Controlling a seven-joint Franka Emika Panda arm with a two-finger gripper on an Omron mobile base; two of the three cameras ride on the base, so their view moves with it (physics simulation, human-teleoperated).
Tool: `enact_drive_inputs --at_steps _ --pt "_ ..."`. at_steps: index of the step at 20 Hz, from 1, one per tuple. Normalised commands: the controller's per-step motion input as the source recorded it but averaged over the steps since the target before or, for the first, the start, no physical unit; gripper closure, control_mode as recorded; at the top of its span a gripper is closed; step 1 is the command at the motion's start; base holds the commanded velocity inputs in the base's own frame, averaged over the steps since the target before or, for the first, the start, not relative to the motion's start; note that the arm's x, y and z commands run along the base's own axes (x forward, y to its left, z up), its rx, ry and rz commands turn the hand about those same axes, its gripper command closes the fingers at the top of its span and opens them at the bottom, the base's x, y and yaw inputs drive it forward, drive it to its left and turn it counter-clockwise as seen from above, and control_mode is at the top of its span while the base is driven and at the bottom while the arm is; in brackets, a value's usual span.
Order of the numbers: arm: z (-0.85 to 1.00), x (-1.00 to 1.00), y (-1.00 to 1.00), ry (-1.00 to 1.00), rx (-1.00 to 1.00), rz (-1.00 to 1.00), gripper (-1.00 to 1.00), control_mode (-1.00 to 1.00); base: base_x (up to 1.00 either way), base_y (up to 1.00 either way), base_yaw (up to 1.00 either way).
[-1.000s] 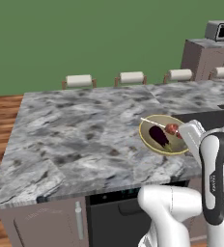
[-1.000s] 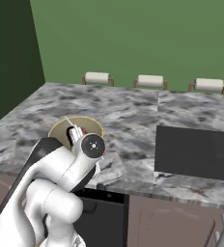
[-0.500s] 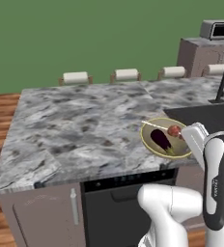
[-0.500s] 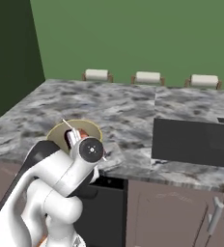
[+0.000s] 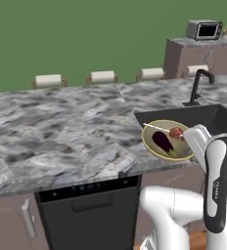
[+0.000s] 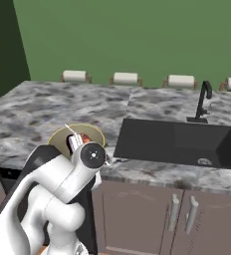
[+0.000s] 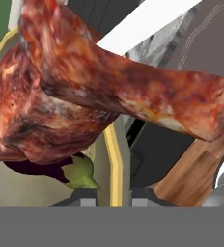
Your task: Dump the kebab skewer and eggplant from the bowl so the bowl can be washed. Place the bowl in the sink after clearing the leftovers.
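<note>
My tool [image 7: 113, 200] is pinched shut on the bowl [image 5: 154, 148] rim, low in the hand view. The eggplant [image 5: 163, 143] and kebab skewer [image 5: 171, 132] sit inside it, right of centre in the left base view, just before the sink [image 6: 177, 142]. Since earlier the worktop [image 5: 61, 132] has slid leftward.

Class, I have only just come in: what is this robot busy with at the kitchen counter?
The white arm's gripper is shut on the rim of the bowl, holding it at the counter's front edge beside the black sink. The bowl is not yet cleared: the eggplant and the kebab skewer lie inside it. The faucet stands behind the sink, and nothing shows in the basin.
</note>
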Motion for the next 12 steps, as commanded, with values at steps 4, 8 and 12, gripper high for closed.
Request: enact_drive_inputs --at_steps 4,8,12 --pt "0.00 0.00 0.00 0.00 0.00 0.00 1.00 1.00 0.00 -0.91 -0.04" --pt "0.00 0.00 0.00 0.00 0.00 0.00 1.00 1.00 0.00 -0.95 -0.01" --pt "0.00 0.00 0.00 0.00 0.00 0.00 1.00 1.00 0.01 -0.91 0.00"
